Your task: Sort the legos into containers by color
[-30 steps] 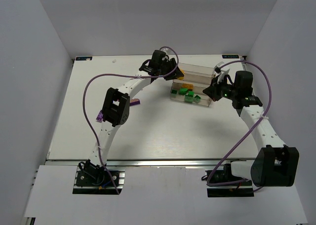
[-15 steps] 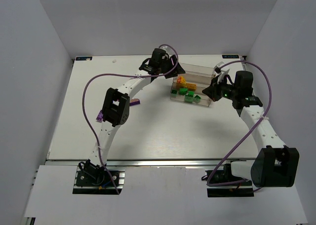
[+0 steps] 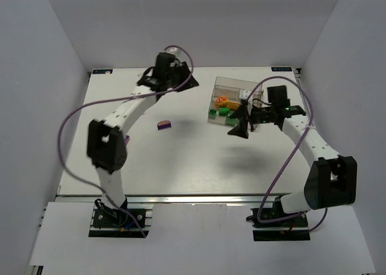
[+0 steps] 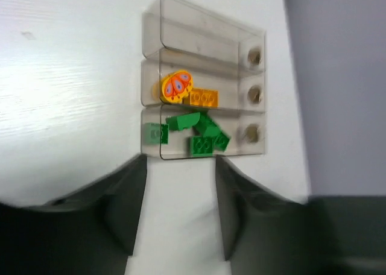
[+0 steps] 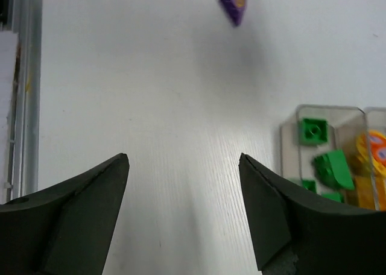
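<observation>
The green bricks point(image 4: 201, 145) lie jumbled in the nearest trough of the clear tray point(image 4: 199, 40), five or so of them, some tipped on edge. In the next trough back sit an orange brick point(image 4: 204, 97) and, touching it on the left, a round orange piece point(image 4: 176, 86) with a blue and red pattern on its face (a butterfly, by the look of it). The tray stands right of centre on the white table point(image 3: 181, 160), toward the far side.

Two purple bricks lie apart on the table, well to the left of the tray and a little nearer.

The right gripper point(image 5: 183, 160) hangs over the tray's near right corner. Its two dark fingers are spread wide with nothing but bare table between them, so it carries nothing. Its wrist camera looks left across the table, with the green bricks at the right edge of that view and one purple brick at the far end.

The left gripper point(image 4: 180, 172) is up at the far side, left of the tray and clear of it. Its fingers stand moderately apart, also with nothing held, and its wrist camera looks straight toward the tray.
</observation>
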`<state>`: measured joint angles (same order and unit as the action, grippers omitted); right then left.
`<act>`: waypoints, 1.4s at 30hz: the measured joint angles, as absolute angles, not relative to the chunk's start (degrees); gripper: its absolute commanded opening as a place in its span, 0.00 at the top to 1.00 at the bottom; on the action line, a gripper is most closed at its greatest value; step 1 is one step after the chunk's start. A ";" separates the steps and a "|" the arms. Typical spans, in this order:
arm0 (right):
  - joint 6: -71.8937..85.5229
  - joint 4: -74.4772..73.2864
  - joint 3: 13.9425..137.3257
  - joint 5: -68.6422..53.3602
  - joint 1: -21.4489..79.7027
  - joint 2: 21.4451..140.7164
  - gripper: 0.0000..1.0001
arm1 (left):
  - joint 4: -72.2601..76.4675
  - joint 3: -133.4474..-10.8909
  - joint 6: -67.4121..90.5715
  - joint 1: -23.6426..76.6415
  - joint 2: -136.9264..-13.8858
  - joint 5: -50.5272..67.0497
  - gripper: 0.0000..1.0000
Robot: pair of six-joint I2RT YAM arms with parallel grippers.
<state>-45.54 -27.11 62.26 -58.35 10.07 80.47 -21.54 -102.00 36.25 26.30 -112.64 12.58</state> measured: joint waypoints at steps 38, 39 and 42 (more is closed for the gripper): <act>-42.59 -19.35 113.03 -26.94 44.16 138.43 0.23 | -61.73 -55.75 53.49 19.22 -41.01 -19.53 0.17; -42.59 -19.03 113.65 -26.98 44.16 139.06 0.24 | -62.00 -55.75 53.78 19.22 -40.88 -19.53 0.17; -42.65 -17.80 113.91 -27.68 44.12 139.87 0.28 | -63.07 -55.75 54.48 19.25 -40.56 -19.51 0.17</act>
